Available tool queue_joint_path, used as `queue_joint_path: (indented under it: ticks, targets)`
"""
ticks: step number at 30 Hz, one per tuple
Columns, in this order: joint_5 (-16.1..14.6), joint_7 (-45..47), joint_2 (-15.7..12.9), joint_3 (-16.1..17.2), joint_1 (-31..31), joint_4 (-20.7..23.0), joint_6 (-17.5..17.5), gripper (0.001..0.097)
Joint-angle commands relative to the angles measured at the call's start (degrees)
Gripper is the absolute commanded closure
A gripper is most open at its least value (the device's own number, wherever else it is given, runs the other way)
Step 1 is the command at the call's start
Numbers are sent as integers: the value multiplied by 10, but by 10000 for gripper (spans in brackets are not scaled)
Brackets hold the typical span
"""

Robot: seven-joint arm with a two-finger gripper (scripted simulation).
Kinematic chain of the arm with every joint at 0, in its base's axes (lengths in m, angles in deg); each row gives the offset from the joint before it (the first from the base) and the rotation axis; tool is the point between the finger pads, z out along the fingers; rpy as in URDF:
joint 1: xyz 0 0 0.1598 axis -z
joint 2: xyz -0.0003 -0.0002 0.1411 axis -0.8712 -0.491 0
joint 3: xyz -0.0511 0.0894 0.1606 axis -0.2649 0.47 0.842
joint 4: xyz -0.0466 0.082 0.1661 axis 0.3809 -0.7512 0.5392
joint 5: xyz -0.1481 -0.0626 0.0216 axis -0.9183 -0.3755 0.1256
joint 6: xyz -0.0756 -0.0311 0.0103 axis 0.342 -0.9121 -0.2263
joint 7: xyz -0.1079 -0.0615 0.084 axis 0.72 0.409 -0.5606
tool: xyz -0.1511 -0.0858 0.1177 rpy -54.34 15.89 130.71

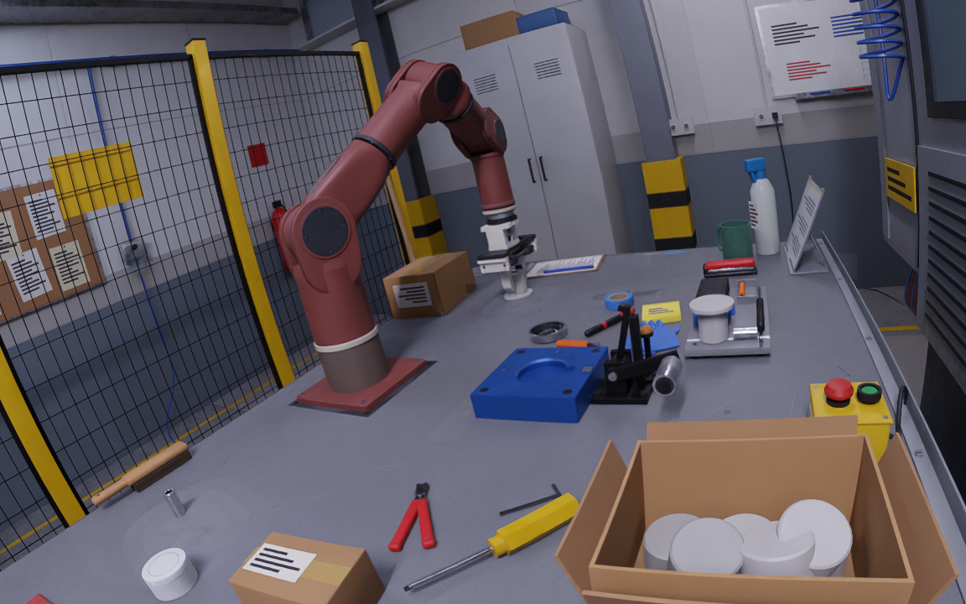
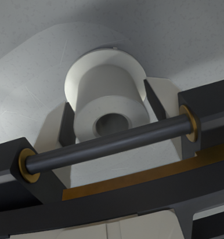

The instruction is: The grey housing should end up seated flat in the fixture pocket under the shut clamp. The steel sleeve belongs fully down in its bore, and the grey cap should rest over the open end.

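Note:
At the far side of the bench the grey housing (image 1: pixel 517 285) stands on its flange, bore up, and my gripper (image 1: pixel 514 278) is open around it and holds nothing. The wrist camera shows the housing (image 2: pixel 108 98) between the fingers, its bore (image 2: pixel 112 124) empty. The blue fixture (image 1: pixel 539 382) lies mid-bench with an empty round pocket. Its black clamp (image 1: pixel 631 360) stands raised at the right side. The small steel sleeve (image 1: pixel 174 502) stands near the left front edge. The grey cap (image 1: pixel 169 573) lies at the front left.
An open cardboard box (image 1: pixel 757 518) of white round parts sits at the front right. A small box (image 1: pixel 428 282) stands left of the gripper. A metal ring (image 1: pixel 548 331), tape, markers and a tray (image 1: pixel 727 323) lie behind the fixture. Pliers (image 1: pixel 415 518) and a screwdriver (image 1: pixel 502 537) lie in front.

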Motion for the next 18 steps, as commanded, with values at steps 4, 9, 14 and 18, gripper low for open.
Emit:
queue_joint_path:
  ticks: [4, 9, 14, 18]
  targets:
    - [0, 0, 1, 0, 0, 0, 0, 338]
    - [0, 0, 1, 0, 0, 0, 0, 338]
    - [0, 0, 1, 0, 0, 0, 0, 398]
    - [0, 0, 1, 0, 0, 0, 0, 478]
